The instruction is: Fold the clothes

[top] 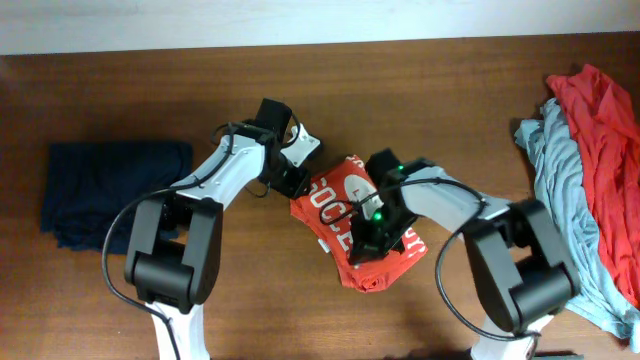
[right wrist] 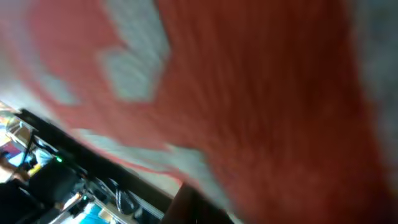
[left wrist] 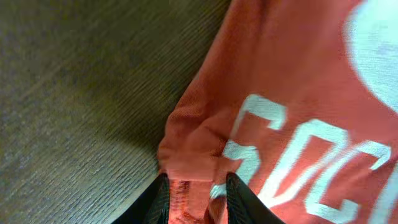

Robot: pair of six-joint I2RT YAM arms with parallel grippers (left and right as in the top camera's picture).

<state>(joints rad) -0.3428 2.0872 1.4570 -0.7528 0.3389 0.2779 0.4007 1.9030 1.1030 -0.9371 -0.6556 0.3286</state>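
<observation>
A red shirt with white lettering [top: 350, 215] lies bunched at the table's middle. My left gripper [top: 292, 190] is at its left edge, part open with a fold of the red cloth [left wrist: 196, 193] between both fingers. My right gripper [top: 372, 232] is over the shirt's right half with cloth draped around it. The right wrist view is filled with blurred red and white fabric [right wrist: 249, 93], with one dark finger [right wrist: 199, 208] at the bottom; its jaws are hidden.
A folded dark navy garment [top: 105, 185] lies at the left. A pile of red [top: 600, 130] and light blue clothes [top: 565, 170] sits at the right edge. Brown wooden table [top: 430, 90] all around.
</observation>
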